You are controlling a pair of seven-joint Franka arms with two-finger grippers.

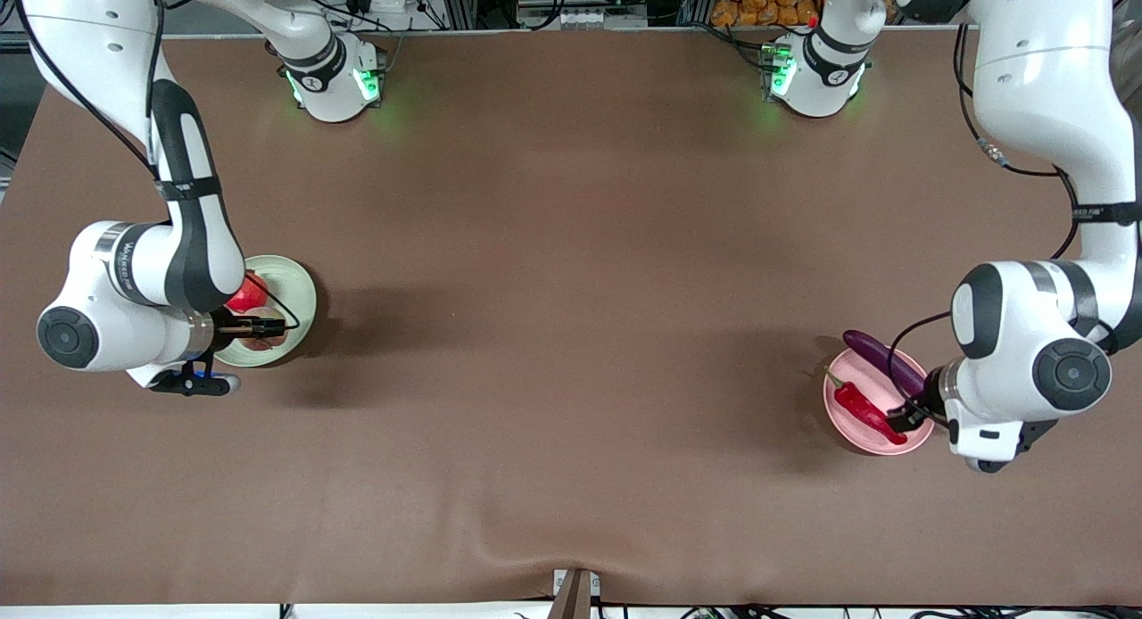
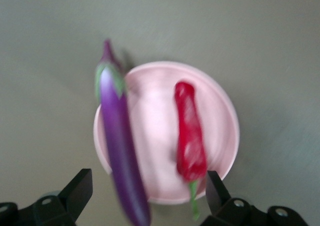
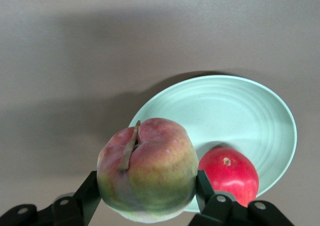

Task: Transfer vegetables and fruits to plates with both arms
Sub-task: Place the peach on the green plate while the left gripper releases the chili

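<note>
My right gripper (image 1: 259, 327) (image 3: 147, 191) is shut on the yellowish-pink peach (image 1: 264, 320) (image 3: 147, 168), holding it over the pale green plate (image 1: 299, 284) (image 3: 225, 106). The round red fruit (image 1: 248, 295) (image 3: 229, 173) lies on that plate beside the peach. At the left arm's end, the purple eggplant (image 1: 879, 356) (image 2: 120, 141) lies along the edge of the pale pink plate (image 1: 848, 383) (image 2: 155, 131), its ends past the rim. The red chili pepper (image 1: 867, 409) (image 2: 190, 136) rests on the same plate. My left gripper (image 1: 903, 416) (image 2: 148, 193) hangs open above it, holding nothing.
A brown cloth (image 1: 571, 289) covers the table and wrinkles near its front edge. The two arm bases (image 1: 335, 84) (image 1: 812, 75) glow green on the sides that face each other. The green plate sits toward the right arm's end.
</note>
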